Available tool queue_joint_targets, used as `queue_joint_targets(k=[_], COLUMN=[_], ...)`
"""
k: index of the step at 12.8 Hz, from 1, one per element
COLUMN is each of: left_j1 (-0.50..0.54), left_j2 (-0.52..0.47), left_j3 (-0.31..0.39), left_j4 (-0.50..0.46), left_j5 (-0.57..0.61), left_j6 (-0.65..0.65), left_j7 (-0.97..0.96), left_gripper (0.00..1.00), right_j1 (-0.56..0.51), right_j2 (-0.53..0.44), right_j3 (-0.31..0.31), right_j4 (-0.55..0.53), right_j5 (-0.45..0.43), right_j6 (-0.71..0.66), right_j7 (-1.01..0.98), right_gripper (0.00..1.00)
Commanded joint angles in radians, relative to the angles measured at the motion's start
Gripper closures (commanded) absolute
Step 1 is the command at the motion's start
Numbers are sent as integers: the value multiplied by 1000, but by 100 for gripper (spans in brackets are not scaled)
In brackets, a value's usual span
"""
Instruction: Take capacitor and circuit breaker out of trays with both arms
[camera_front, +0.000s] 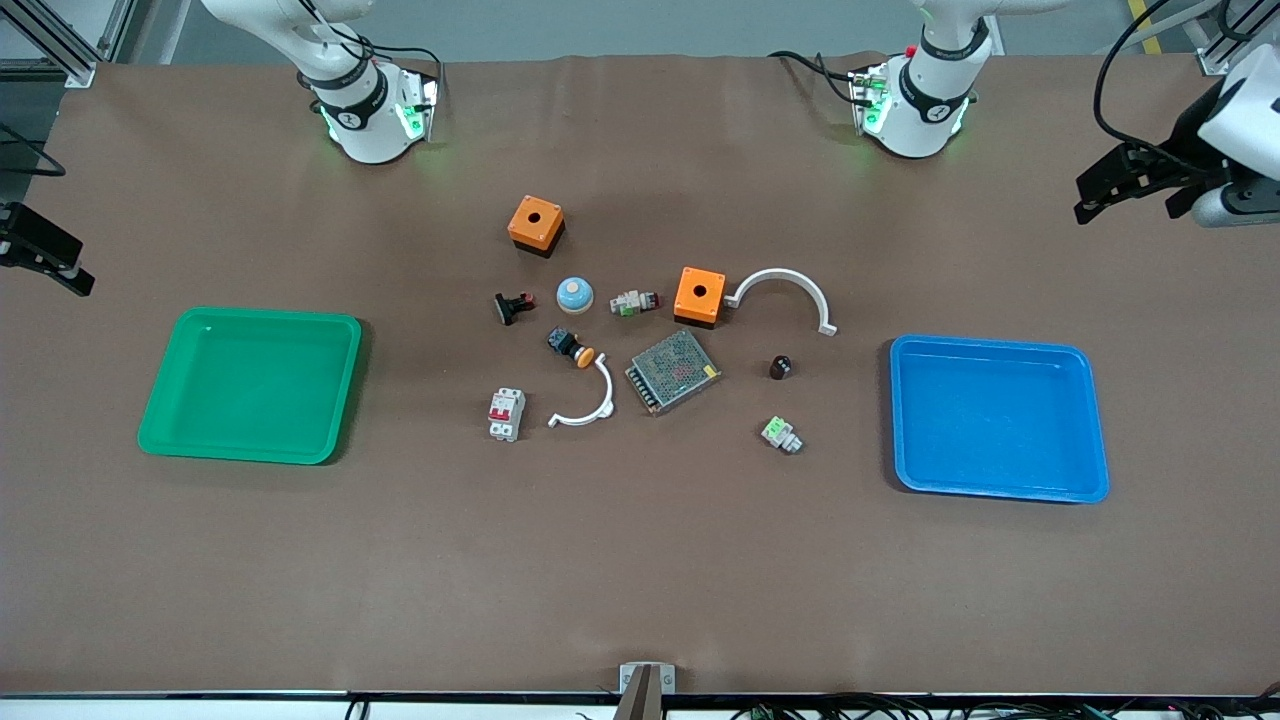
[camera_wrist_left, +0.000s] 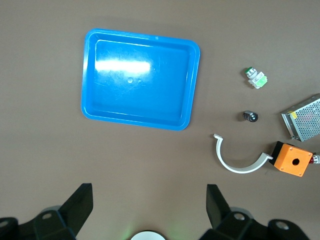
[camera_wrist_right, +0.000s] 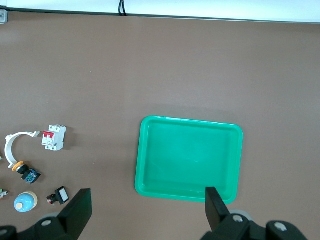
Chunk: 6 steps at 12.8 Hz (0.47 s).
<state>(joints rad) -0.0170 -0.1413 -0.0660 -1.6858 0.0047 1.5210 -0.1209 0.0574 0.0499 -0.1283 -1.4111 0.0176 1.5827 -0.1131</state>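
The capacitor (camera_front: 780, 367), a tiny black stub with a lighter end, lies on the table between the metal power supply (camera_front: 673, 371) and the blue tray (camera_front: 1000, 345); the left wrist view shows the capacitor (camera_wrist_left: 250, 116) too. The white breaker (camera_front: 506, 413) with its red switch face lies toward the green tray (camera_front: 265, 315), and the breaker (camera_wrist_right: 54, 137) also appears in the right wrist view. My left gripper (camera_front: 1097, 198) hangs high off the left arm's end of the table, open (camera_wrist_left: 149, 205) and holding nothing. My right gripper (camera_front: 55, 262) hangs off the right arm's end, open (camera_wrist_right: 148, 207) and holding nothing.
Between the trays lie two orange boxes (camera_front: 536, 225) (camera_front: 699, 295), two white arcs (camera_front: 785, 292) (camera_front: 588, 400), a blue dome (camera_front: 575, 294), a black-and-red clip (camera_front: 512, 305), an orange-capped push-button (camera_front: 571, 346), a white-green-red switch (camera_front: 633, 301) and a green-topped part (camera_front: 781, 434).
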Motion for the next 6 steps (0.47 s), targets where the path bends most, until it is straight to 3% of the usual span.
queue_joint_targets(k=[1, 6], left_j1=[3, 9], left_j2=[-8, 12], left_j3=[3, 5], left_j4=[0, 54], left_j5=[-14, -9], left_j6=[13, 4], left_j7=[26, 72], left_gripper=[0, 0], right_j1=[-14, -13], right_j2=[-2, -2], right_j3=[10, 12], right_j4=[3, 1], right_j5=[-11, -11], right_j6=[-10, -13], right_j7=[-7, -7], right_gripper=[0, 0])
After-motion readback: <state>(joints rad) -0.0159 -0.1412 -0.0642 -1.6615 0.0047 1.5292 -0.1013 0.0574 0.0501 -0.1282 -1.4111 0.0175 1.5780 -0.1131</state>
